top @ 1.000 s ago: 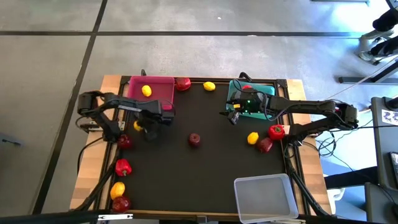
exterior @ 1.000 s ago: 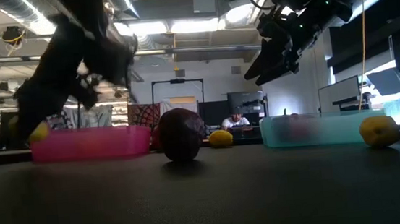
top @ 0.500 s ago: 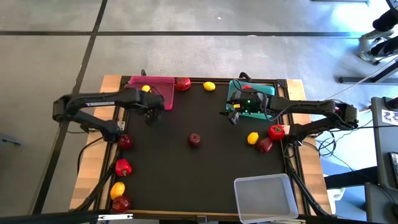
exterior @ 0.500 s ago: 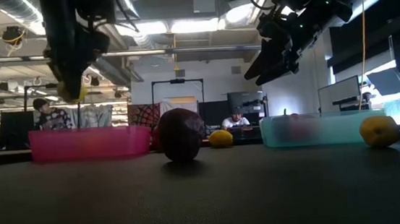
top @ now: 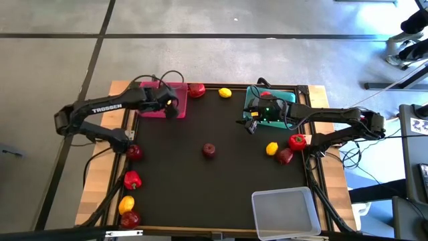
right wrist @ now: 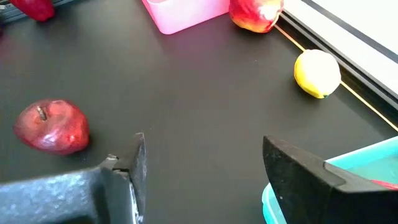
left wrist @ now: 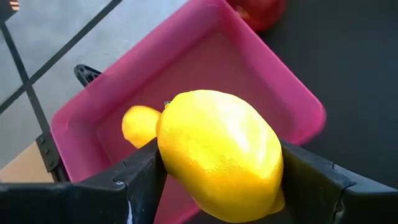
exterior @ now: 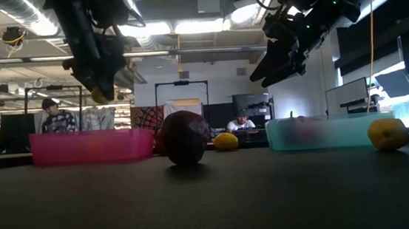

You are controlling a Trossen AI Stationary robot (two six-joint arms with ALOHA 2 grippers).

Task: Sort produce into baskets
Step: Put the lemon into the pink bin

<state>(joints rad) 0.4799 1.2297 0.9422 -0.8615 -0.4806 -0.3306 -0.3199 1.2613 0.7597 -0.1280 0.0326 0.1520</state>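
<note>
My left gripper (top: 172, 104) is shut on a yellow lemon (left wrist: 219, 155) above the magenta-pink basket (top: 150, 107) at the far left; another lemon (left wrist: 140, 124) lies inside that basket. My right gripper (top: 251, 125) is open and empty, held above the table beside the teal basket (top: 257, 98). A dark red apple (top: 209, 149) rests on the mat at the middle. A lemon (top: 271, 148), a red pepper (top: 297, 141) and an apple (top: 285, 156) lie at the right. The clear basket (top: 285, 211) stands at the near right. My left gripper pinches the lemon by its two opposite sides (left wrist: 166, 168) between its two fingers. The fingers come from above, pointing down. The lemon is lifted clear, above the pink basket's near right part.
An apple (top: 196, 90) and a lemon (top: 225, 92) lie at the far edge between the pink and teal baskets. Along the left edge lie an apple (top: 134, 152), a pepper (top: 132, 179), a lemon (top: 126, 203) and an apple (top: 130, 218).
My left gripper has risen from the table's left side with the lemon and gone toward the far edge, over the pink basket. The lemon is lifted clear. My right arm has kept still.
</note>
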